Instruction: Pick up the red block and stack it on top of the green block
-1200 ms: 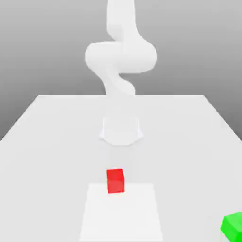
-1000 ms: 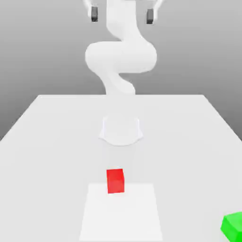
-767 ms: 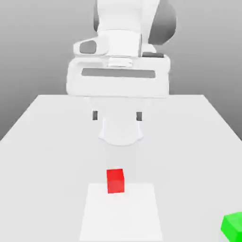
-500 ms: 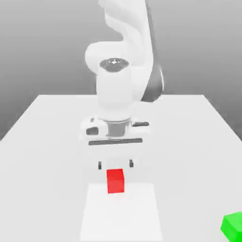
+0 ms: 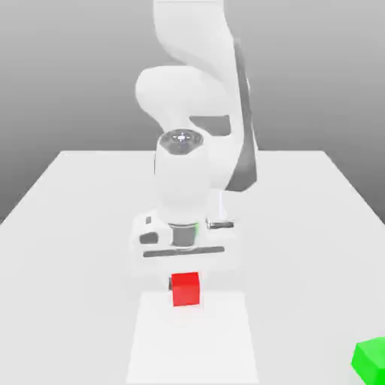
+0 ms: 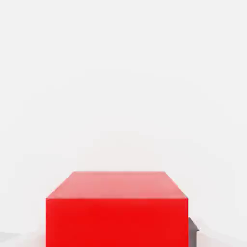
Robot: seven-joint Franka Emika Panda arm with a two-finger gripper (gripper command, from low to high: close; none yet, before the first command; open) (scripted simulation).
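Plainly a red block (image 5: 186, 289), square-edged, beneath the hand (image 5: 186, 275).

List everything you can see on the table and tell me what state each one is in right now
red block: resting flat on the table, upright, directly under the robot's hand, not lifted.
green block: sitting on the table at the exterior view's lower right, apart from the red block, nothing stacked on it.
gripper: lowered right over the red block.
table: white, carrying both blocks and the arm's base.
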